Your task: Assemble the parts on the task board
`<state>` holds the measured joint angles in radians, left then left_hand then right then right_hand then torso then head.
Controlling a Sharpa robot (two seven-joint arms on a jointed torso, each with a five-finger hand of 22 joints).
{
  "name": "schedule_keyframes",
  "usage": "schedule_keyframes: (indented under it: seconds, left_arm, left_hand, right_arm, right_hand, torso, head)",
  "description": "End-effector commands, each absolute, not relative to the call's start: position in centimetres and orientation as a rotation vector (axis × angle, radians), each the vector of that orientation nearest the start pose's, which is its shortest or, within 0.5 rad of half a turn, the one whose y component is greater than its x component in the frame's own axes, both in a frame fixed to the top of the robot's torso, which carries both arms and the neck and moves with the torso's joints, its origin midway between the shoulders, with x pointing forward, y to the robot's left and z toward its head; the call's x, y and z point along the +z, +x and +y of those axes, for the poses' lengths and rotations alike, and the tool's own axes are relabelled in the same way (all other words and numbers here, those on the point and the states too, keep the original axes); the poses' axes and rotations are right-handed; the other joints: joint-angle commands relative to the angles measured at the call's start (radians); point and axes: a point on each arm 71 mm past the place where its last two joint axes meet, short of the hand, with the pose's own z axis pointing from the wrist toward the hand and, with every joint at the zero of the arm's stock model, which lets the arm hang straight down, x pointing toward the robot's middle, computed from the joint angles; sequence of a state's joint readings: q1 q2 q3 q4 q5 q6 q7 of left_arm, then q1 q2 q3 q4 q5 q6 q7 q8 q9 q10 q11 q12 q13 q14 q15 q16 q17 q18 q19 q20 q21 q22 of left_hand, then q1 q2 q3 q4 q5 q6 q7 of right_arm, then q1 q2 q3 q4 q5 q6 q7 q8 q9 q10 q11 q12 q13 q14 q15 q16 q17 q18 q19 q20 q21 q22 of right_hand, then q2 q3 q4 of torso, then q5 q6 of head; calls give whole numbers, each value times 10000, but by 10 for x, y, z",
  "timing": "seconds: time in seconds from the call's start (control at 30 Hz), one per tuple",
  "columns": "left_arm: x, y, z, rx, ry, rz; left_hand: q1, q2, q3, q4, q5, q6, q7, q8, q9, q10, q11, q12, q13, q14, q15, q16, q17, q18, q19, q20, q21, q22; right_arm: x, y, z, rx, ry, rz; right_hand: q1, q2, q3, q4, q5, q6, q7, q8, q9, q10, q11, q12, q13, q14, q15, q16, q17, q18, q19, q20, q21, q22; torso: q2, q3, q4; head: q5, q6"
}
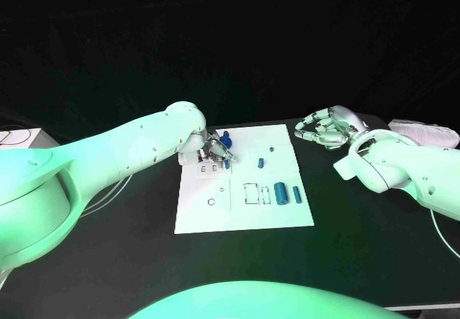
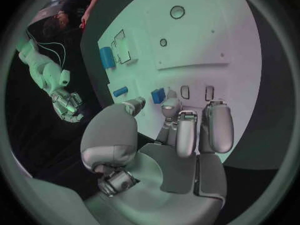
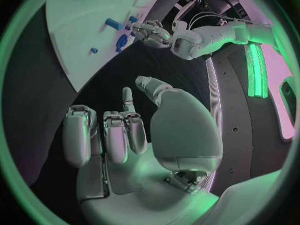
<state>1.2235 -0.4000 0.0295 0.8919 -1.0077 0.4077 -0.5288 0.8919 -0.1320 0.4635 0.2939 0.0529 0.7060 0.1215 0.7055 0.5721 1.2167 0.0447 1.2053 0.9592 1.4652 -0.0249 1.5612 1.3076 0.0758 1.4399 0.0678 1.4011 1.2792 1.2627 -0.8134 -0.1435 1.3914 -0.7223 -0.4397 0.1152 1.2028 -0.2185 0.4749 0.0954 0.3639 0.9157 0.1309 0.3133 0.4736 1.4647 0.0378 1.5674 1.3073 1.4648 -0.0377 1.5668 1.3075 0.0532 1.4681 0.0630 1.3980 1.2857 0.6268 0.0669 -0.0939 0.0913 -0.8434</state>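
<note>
The white task board (image 1: 244, 212) lies mid-table. My left hand (image 1: 213, 150) hovers over its far left corner, fingers spread and pointing down at the small slots there (image 2: 185, 91). A blue part (image 1: 227, 138) (image 2: 158, 95) sits just off the fingertips, between thumb and a finger, with a gap to the thumb. More blue parts lie on the board: a small one (image 1: 262, 161), a tiny one (image 1: 273, 149), a thick cylinder (image 1: 281, 193) and a thin rod (image 1: 297, 194). My right hand (image 1: 326, 127) (image 3: 125, 135) hangs off the board's far right corner, fingers curled in, holding nothing.
Round holes (image 2: 177, 12) and rectangular recesses (image 1: 251, 193) mark the board's near half. A pale object (image 1: 422, 129) lies at the far right of the black table, and a white box (image 1: 24, 138) at the far left.
</note>
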Motion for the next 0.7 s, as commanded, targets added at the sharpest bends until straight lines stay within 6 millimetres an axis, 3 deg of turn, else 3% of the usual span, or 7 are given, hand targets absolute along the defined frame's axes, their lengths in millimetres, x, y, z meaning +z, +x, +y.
schedule_keyframes:
  seconds: [0.03,0.7]
  left_arm:
    - [-238,568,164,-3462,-2744,24957]
    - [-240,567,162,-3530,-2697,25131]
  left_hand:
    - [168,81,-7,-50,-24,-23,-19,47,33,-62,-26,-58,9,1016,4,-11,2548,-123,-60,25,60,17]
    - [659,167,83,-85,-24,-7,-25,87,128,-46,-32,-52,35,1016,0,-11,2548,-128,-57,24,78,50]
  right_arm:
    - [-193,511,-234,9403,4815,16334]
    - [-193,511,-232,9436,4801,16364]
  right_hand:
    - [-27,-53,-11,29,34,-85,-15,-66,10,1061,67,34,2635,1060,84,40,2633,13,144,61,5,9]
    - [-27,-42,-7,35,43,-85,-12,-76,14,1061,71,34,2635,1060,89,40,2633,10,150,67,18,31]
  torso:
    - [30,3,1]
    - [31,6,13]
  head:
    - [-2,-19]
    - [-9,-157]
